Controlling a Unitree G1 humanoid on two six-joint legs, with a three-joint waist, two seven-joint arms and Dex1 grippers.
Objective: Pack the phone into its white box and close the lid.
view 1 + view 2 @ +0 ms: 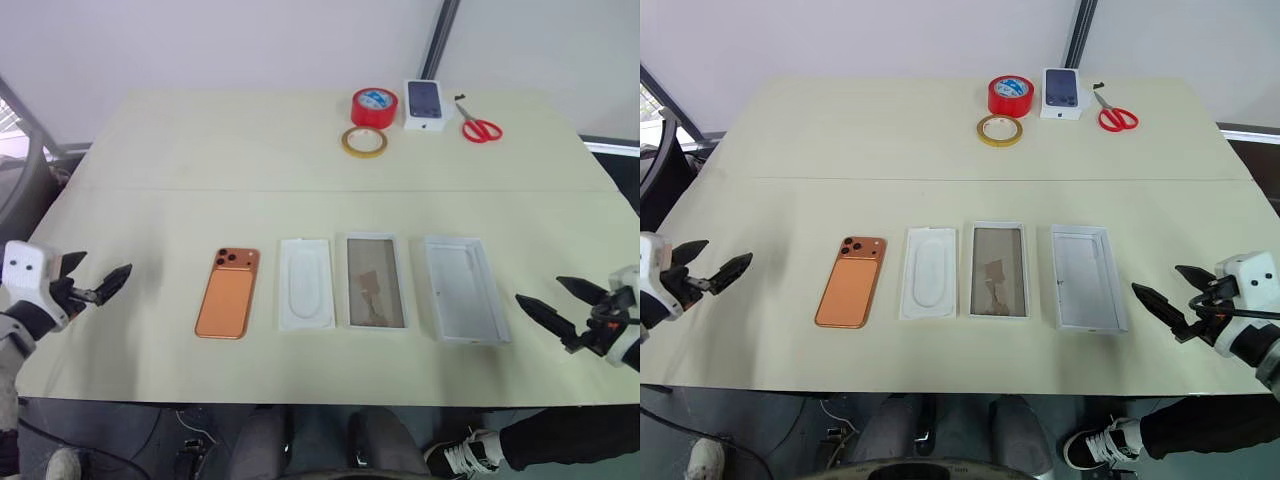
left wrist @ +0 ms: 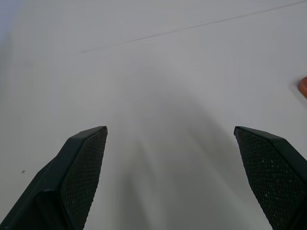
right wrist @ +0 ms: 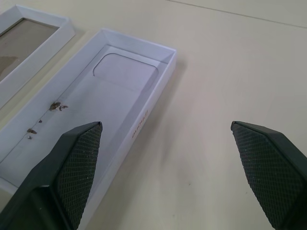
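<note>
Surveying, largest item first:
Table (image 1: pixel 150 150): pale tabletop bearing every item; nothing is stacked on anything else.
Right tray (image 1: pixel 463 289): shallow white tray with raised rim, at the right end of the near row, empty inside, a few dark specks on its floor in the right wrist view.
White box (image 1: pixel 376 281): rimmed tray with a brownish floor, between the right tray and the insert; judged the box still to be packed, though either tray could be base or lid.
Insert (image 1: pixel 306 283): flat white piece with an oval recess, just right of the phone.
Phone (image 1: pixel 228 292): orange, lying flat, lenses up at its far corner, at the left end of the row, apart from the insert.
Far items: red tape roll (image 1: pixel 374 106), yellow tape ring (image 1: pixel 364 141), small printed box (image 1: pixel 425 104), scissors (image 1: pixel 479 126), all well away from the row.
Left gripper (image 1: pixel 88 282): jaws spread wide, empty, over the table near its left edge, well left of the phone.
Right gripper (image 1: pixel 562 300): jaws spread wide, empty, just beside the right tray.
Progress: not started; phone unpacked, no lid on.
Risk: a flat phone gives the fingers little edge, so a pinch may skid it into the insert.
Risk: two similar trays invite choosing the wrong part.
</note>
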